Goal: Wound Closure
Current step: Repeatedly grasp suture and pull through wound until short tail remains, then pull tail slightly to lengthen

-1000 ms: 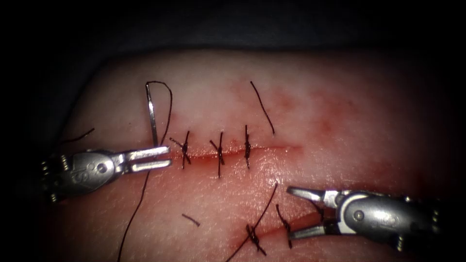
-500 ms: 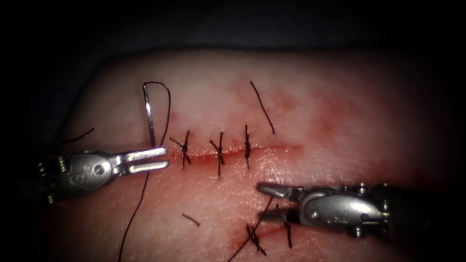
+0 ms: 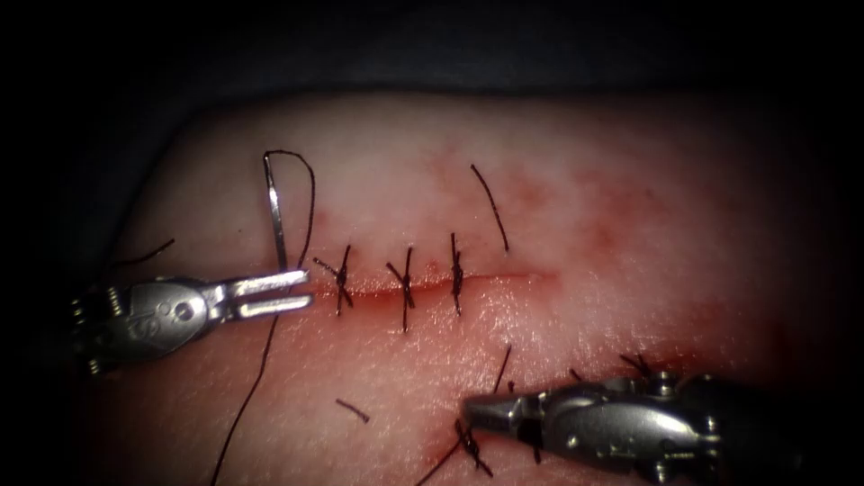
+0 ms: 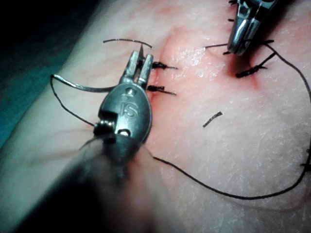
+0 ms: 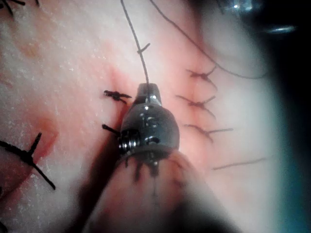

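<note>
Since 1 s ago our right tool (image 3: 477, 416) has swung down and toward the left, and its jaws, wide apart then, are now drawn together on the thread (image 3: 500, 367) that rises from its tip, just beside the dark stitch (image 3: 470, 445) at the lower cut; the right wrist view shows the strand running straight out of the closed tip. Our left tool (image 3: 301, 293) has barely shifted: jaws pressed on the needle (image 3: 275, 214) near its lower end, w/ the curve standing up & away from that claw and the swaged end arching over at the far end. Needle looks clear of the tissue (image 3: 630, 225), off the left end of the upper cut (image 3: 486, 277), which carries three stitches. Handling, as we judge it: needle is stiff, light, smooth steel, prob. slippery, so best held flat across the jaws abt a third from the thread end, never on the point. Thread is limp & thin, frays if crushed; grip it lightly, away from knots. Tissue is soft, wet w/ red fluid (image 3: 378, 290), tears if dragged.
</note>
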Controlling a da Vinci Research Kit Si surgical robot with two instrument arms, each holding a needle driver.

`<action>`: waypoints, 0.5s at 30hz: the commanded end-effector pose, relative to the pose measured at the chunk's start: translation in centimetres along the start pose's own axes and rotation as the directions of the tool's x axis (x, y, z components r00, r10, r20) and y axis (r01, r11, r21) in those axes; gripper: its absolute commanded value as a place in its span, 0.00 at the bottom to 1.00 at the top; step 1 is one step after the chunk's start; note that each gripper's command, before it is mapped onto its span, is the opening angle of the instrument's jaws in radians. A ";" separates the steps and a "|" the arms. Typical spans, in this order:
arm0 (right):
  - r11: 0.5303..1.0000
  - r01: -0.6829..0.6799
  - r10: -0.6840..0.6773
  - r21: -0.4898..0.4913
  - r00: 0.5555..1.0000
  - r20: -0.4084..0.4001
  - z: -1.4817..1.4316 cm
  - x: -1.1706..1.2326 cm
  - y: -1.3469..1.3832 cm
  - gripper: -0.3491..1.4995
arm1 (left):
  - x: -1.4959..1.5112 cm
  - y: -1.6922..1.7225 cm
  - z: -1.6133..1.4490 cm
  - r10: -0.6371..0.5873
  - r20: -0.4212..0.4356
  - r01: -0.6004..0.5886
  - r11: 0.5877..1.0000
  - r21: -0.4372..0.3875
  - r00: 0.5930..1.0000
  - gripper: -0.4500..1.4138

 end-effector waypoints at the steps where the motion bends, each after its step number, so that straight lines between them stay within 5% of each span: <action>1: 1.000 0.002 -0.002 -0.007 1.000 -0.002 0.11 0.03 0.06 0.00 | -0.01 -0.04 0.08 0.002 -0.003 -0.002 1.000 0.001 1.000 0.00; 3: 0.984 -0.173 0.171 -0.041 0.984 -0.044 0.06 -0.01 0.12 0.52 | -0.01 -0.04 0.08 0.002 -0.002 -0.002 1.000 0.001 1.000 0.00; 5: 0.949 -0.305 0.297 -0.076 0.950 -0.099 -0.05 -0.06 0.22 0.86 | -0.01 -0.04 0.07 0.002 -0.002 -0.002 1.000 0.001 1.000 0.00; 6: 0.923 -0.377 0.366 -0.083 0.923 -0.123 -0.11 -0.09 0.28 0.92 | -0.01 -0.04 0.07 0.002 -0.002 -0.002 1.000 0.001 1.000 0.00; 7: 0.838 -0.542 0.526 -0.070 0.834 -0.165 -0.29 -0.16 0.45 0.94 | -0.01 -0.04 0.07 0.002 -0.002 -0.002 1.000 0.001 1.000 0.00; 10: 0.747 -0.663 0.649 -0.044 0.741 -0.172 -0.53 -0.29 0.73 0.85 | -0.01 -0.04 0.07 0.002 -0.001 -0.002 1.000 0.001 1.000 0.00; 11: 0.644 -0.764 0.751 -0.019 0.637 -0.173 -0.63 -0.37 0.91 0.84 | -0.01 -0.04 0.07 0.002 -0.001 -0.002 1.000 0.002 1.000 0.00; 12: 0.594 -0.804 0.790 -0.012 0.587 -0.177 -0.67 -0.42 0.99 0.84 | -0.01 -0.04 0.07 0.002 -0.001 -0.002 1.000 0.002 1.000 0.00; 15: 0.513 -0.858 0.837 -0.026 0.506 -0.209 -0.67 -0.56 1.24 0.84 | -0.01 -0.04 0.08 0.002 0.000 -0.002 1.000 0.003 1.000 0.00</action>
